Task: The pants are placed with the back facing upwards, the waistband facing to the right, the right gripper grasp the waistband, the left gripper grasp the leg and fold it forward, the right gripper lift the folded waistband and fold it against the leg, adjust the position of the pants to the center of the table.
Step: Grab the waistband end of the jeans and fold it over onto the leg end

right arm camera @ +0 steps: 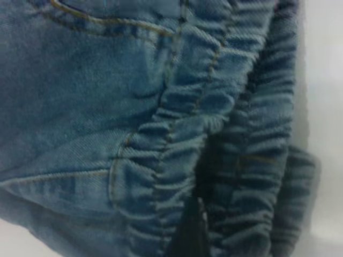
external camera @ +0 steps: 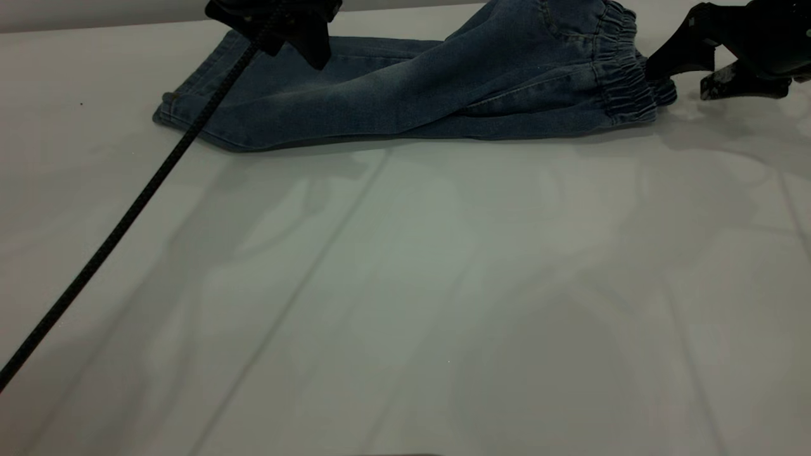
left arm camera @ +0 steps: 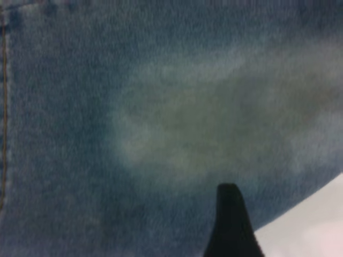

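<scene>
The blue denim pants lie folded lengthwise at the far side of the table, one leg stacked over the other, hems to the left. No print shows on the leg. The gathered waistband points right and fills the right wrist view. My right gripper is open at the waistband's end, with its upper finger touching the gathers and one fingertip over them. Above the leg near the hems, my left gripper hangs open, one of its fingers over faded denim.
The left arm's braided black cable runs diagonally from the gripper down to the table's near left edge. Bare tabletop stretches from the pants to the near edge. The table's far edge lies just behind the pants.
</scene>
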